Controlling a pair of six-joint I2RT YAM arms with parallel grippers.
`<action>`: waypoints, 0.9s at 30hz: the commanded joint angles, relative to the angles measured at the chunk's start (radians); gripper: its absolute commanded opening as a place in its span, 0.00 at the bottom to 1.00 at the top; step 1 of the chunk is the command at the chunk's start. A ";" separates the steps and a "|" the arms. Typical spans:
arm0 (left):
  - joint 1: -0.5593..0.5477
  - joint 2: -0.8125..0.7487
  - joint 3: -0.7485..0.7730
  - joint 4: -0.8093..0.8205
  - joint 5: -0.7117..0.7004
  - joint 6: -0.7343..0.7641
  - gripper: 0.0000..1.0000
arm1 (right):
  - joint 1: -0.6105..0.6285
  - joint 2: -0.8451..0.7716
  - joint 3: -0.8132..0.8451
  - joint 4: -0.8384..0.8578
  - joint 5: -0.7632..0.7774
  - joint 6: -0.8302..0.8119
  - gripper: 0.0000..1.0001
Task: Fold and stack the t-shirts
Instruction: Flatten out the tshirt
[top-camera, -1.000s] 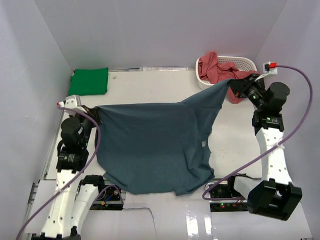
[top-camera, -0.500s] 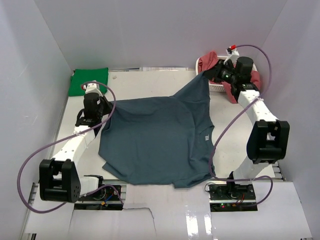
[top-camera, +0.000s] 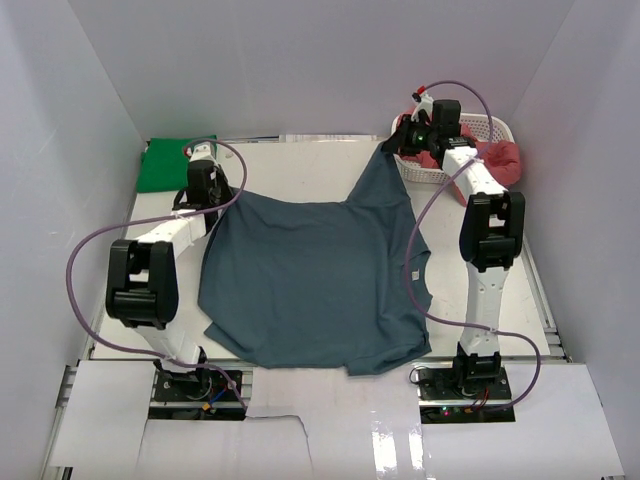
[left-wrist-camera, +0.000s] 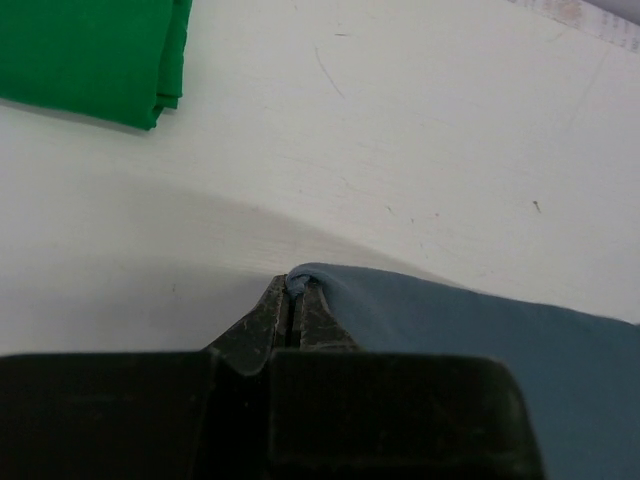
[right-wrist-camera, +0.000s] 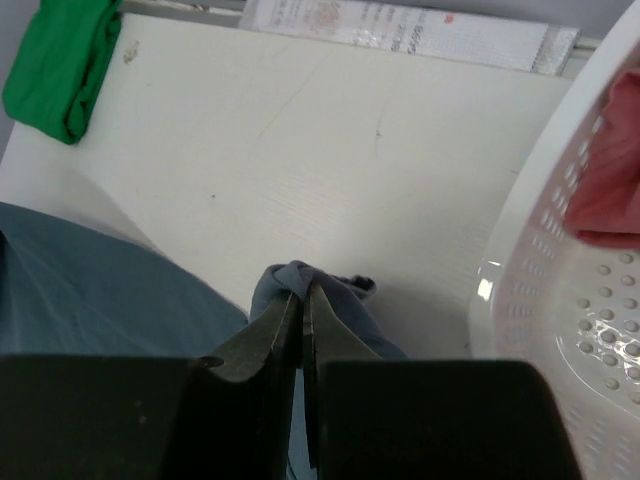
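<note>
The slate blue t-shirt lies spread across the middle of the table, its two far corners lifted. My left gripper is shut on its far left corner. At the far right, beside the basket, my right gripper is shut on a bunched fold of the same shirt. A folded bright green t-shirt rests at the back left. Salmon red t-shirts lie in and hang over the white basket.
The white perforated basket stands at the back right, close to my right gripper. A printed strip runs along the far table edge. Grey walls close in the table on three sides. Purple cables loop over both arms.
Both arms have stretched toward the back of the table, dragging the blue shirt's held corners farther away. The shirt now lies flatter and farther back.
</note>
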 joint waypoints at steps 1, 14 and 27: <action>0.013 0.067 0.080 0.032 -0.002 0.032 0.00 | 0.003 0.075 0.172 -0.099 0.004 -0.048 0.08; 0.047 0.167 0.101 0.061 -0.008 0.058 0.00 | 0.047 0.257 0.327 -0.152 0.029 -0.060 0.08; 0.140 0.160 0.055 0.081 -0.002 0.038 0.00 | 0.072 0.285 0.333 -0.184 0.174 -0.106 0.08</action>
